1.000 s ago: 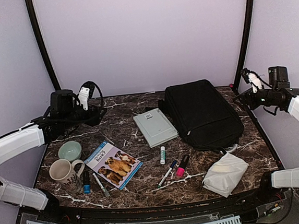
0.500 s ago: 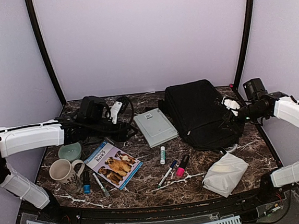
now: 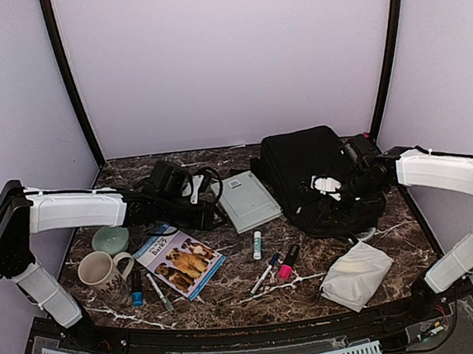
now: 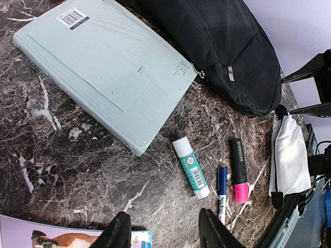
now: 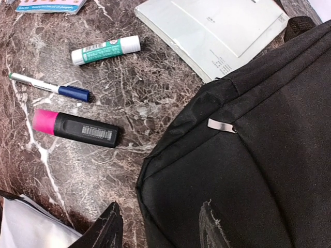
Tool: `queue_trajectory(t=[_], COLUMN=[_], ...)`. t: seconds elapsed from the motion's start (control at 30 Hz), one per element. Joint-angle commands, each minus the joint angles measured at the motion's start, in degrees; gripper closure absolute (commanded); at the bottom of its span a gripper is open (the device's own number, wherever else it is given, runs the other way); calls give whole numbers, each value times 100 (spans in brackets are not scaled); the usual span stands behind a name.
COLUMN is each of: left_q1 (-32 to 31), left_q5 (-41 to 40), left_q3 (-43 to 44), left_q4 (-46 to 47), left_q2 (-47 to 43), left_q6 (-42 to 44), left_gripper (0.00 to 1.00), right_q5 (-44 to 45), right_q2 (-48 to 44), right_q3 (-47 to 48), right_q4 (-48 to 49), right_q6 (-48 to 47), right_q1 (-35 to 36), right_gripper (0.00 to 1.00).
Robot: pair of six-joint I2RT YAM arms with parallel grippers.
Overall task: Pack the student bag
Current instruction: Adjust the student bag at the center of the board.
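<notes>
Student bag point(image 3: 319, 170): black, lies flat on the far right of the desk point(image 3: 230, 298). Its left edge is just beside a pale green book point(image 3: 245, 199) (barcode label at the book's far corner). A metal zip pull point(image 5: 221, 125) shows on the bag's seam in the right wrist view.

Right claw point(image 5: 159, 206): over the near-left part of the bag, fingers apart, nothing between them. Whether the tips touch the fabric, I cannot tell.

Left claw point(image 4: 164, 219): above the desk just left of the pale green book, fingers apart, holding nothing. Below it is bare marble, with the dog booklet point(image 3: 180, 260) at its near side.

Loose items just near of the bag and book: glue stick point(image 3: 257, 244), blue-capped pen point(image 3: 266, 274) and pink highlighter point(image 3: 289, 263), close together but apart.

White pouch point(image 3: 355, 275): near right, close to the bag's near corner.

Near left: mug point(image 3: 102, 274) upright, handle to the right. A small pale bowl point(image 3: 110, 238) sits just beyond it.
</notes>
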Motion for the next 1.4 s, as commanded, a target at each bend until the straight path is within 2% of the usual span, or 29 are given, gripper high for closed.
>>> queue_trajectory(t=[0.0,0.23,0.37,0.6,0.73,0.93,1.0,1.07,1.23,1.37], left_q1=[-64,-254,-474,-606,-611,-613,-591,-574,-326,-73], left_q5=[82,226,284,196,102,-284,-392,-569,-561,-418], left_q3=[16,698,1259,2225,2498,2908,3152,3443,3956,3699], left_q4=[323,360,481,929,1450,1701,1659,1535,1240,1120], left_q2=[273,1060,1486,2376,2756,3293,3486,3685,4090,4080], left_q6=[-147,33,177,44,-233,-333,-171,51,-39,-312], left_gripper=[53,53,53,53,54,53,54,54,54,54], right_q5=[440,1473,1489,1651,1771,1587,1454,1369,1435,1309], right_q2=[319,172,-57,-157,-39,221,307,345,369,107], right_q3=[415,172,63,-206,-486,-622,-668,-737,-756,-761], right_q4=[-47,-506,-810,-950,-879,-71,177,405,381,206], right_q6=[-132,-629,-931,-1684,-2054,-1731,-1577,-1436,-1223,-1094], right_q1=[82,-5,-518,-978,-998,-990,-980,-972,-849,-761], right_gripper=[50,39,39,27,24,23,27,36,73,87])
